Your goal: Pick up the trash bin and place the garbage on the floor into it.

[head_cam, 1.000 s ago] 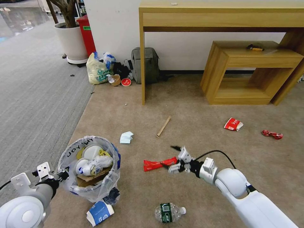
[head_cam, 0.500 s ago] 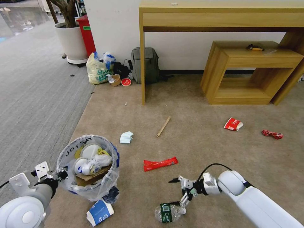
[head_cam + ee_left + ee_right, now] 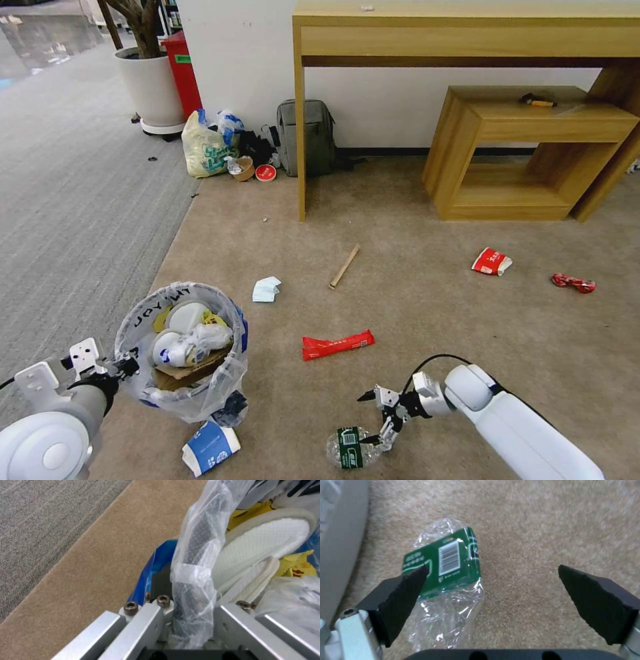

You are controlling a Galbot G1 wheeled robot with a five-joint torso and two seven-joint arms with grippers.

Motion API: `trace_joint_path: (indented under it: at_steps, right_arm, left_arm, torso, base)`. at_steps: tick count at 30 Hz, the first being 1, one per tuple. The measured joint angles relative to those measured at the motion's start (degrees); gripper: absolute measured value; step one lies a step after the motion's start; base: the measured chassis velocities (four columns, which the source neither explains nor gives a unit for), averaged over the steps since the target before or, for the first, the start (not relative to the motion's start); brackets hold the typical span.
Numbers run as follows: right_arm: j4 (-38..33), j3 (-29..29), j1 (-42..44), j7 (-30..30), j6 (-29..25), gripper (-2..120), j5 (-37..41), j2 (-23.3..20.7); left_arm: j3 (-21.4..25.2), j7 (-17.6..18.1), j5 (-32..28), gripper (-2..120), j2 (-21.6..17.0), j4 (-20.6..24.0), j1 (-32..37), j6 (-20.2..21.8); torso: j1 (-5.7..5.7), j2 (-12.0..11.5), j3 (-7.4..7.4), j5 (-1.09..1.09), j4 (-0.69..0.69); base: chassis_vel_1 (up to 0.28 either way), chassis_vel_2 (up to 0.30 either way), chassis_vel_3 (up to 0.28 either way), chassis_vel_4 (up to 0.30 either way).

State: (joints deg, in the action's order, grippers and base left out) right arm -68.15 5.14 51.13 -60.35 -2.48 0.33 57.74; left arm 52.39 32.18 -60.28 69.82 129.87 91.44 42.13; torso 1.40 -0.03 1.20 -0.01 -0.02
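My left gripper (image 3: 127, 365) (image 3: 190, 620) is shut on the bag-covered rim of the trash bin (image 3: 180, 353) (image 3: 196, 542), which holds white slippers (image 3: 266, 540) and cardboard. My right gripper (image 3: 370, 419) (image 3: 493, 570) is open, low over the floor (image 3: 413, 300). One of its fingers (image 3: 403, 590) overlaps the crushed green-label bottle (image 3: 350, 447) (image 3: 453, 557); the other stands over bare carpet. Loose garbage lies around: a long red wrapper (image 3: 337, 345), a blue-white cup (image 3: 210, 448) by the bin, a tissue (image 3: 266, 289), a stick (image 3: 345, 266), a red-white carton (image 3: 491, 261) and a second red wrapper (image 3: 573, 283).
A wooden desk (image 3: 467, 33) and a low wooden shelf (image 3: 527, 153) stand against the far wall. A grey backpack (image 3: 307, 137), a yellowish tied bag (image 3: 208, 150), a plant pot (image 3: 150, 87) and a red box (image 3: 181, 70) sit at the back left. Grey ribbed carpet (image 3: 73, 200) lies to the left.
My right gripper has come back from beside the long red wrapper and dropped to the green-label bottle, staying open. The bin in my left gripper has shifted slightly left.
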Motion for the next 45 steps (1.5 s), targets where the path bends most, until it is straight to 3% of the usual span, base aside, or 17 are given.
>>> trace_joint_path:
  at_steps: [14,28,45]
  right_arm:
    - [9.28,2.65,-4.12,2.54,1.44,99,-2.66,7.47]
    - [7.95,2.52,-2.32,2.67,1.66,83,-1.31,6.18]
    - [7.57,1.47,-0.49,4.75,1.57,22,-0.46,6.02]
  left_arm:
    - [-0.23,0.95,-0.96,0,-0.20,0.55,0.04,0.00]
    - [-0.69,1.29,-1.11,0,-0.19,0.82,-0.12,0.00]
    - [-0.83,1.30,-1.11,0,-0.32,1.33,-0.11,0.00]
  torso:
    - [0.00,0.00,0.00,0.01,0.01]
    - [0.00,0.00,-0.01,0.00,-0.01]
    - [0.00,0.00,-0.01,0.02,0.01]
  base:
    - [0.000,0.000,0.000,0.000]
    - [0.000,0.000,0.000,0.000]
    - [0.000,0.000,0.000,0.000]
